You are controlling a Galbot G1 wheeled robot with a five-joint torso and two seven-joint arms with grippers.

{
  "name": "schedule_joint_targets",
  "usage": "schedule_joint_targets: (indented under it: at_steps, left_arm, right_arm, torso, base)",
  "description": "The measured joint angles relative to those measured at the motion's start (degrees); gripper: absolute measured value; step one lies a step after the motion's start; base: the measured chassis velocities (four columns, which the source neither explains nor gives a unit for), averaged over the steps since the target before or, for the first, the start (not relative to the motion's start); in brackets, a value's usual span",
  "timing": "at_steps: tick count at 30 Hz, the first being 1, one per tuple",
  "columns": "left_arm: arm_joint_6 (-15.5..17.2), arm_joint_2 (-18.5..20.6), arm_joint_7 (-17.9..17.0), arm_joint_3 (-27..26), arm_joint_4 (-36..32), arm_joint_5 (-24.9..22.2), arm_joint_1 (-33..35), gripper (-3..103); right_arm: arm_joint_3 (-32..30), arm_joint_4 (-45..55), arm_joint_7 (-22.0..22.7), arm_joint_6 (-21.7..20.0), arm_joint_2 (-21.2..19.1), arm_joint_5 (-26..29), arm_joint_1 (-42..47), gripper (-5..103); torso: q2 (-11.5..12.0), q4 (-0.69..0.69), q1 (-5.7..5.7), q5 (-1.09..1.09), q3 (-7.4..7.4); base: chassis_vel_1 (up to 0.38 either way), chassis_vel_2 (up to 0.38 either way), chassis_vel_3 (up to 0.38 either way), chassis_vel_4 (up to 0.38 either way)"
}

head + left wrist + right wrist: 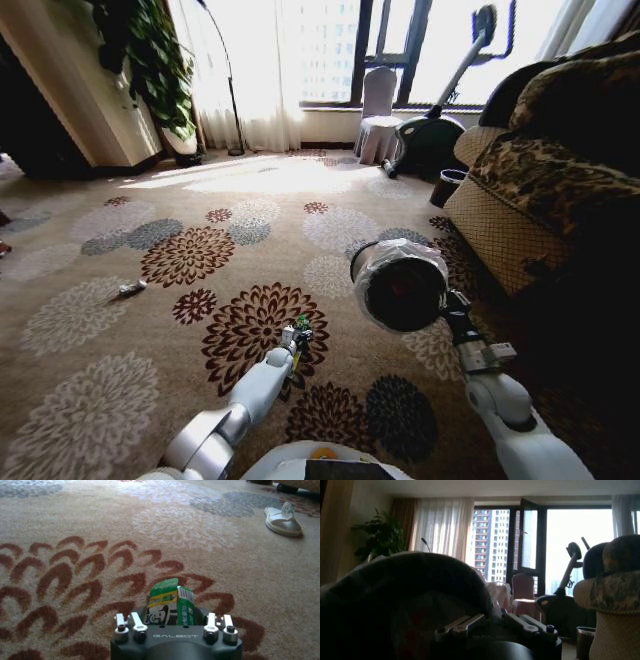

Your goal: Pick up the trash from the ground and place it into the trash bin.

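The crumpled green foil wrapper [170, 605], lying between the open left gripper [174, 624] fingers, may slip out before reaching the liner-rimmed round black trash bin [402, 285] clamped in the right gripper [495, 624].

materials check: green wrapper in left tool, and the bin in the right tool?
Green wrapper: looks like thin glossy printed film, creased and folded where the left tool is closing on it. Trash bin: dark, probably hard plastic, with a shiny crinkled clear plastic liner round its rim; held up by the right tool.
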State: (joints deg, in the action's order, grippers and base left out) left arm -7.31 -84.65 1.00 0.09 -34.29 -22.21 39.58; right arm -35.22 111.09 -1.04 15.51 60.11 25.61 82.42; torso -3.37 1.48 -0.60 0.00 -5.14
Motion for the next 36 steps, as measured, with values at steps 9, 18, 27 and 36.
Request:
schedule_joint_targets:
  at_steps: [9,18,27,36]
  left_arm:
    - [1.13,0.47,0.17,-0.95,0.09,-1.01,0.12,37]
    - [2.12,2.58,0.02,-0.98,-4.77,-2.63,2.32,6]
    - [2.49,9.61,-1.61,-3.57,-27.24,-5.59,13.65,0]
    - [-10.14,18.1,0.17,-10.13,-51.48,-6.68,28.83,0]
  right_arm:
    - [0.0,0.0,0.0,0.0,0.0,0.0,0.0,0]
    - [0.0,0.0,0.0,0.0,0.0,0.0,0.0,0]
    - [0.0,0.0,0.0,0.0,0.0,0.0,0.0,0]
    - [0.0,0.0,0.0,0.0,0.0,0.0,0.0,0]
  torso:
    - [0.0,-0.01,0.0,-0.01,0.01]
    - [0.0,0.0,0.0,-0.01,0.0]
    - [0.0,0.0,0.0,0.01,0.01]
    - [-0.01,0.01,0.0,-0.04,0.01]
  base:
    - [0.0,0.0,0.0,0.0]
    - [0.0,0.0,0.0,0.0]
    - [0.0,0.0,0.0,0.0]
    - [0.0,0.0,0.0,0.0]
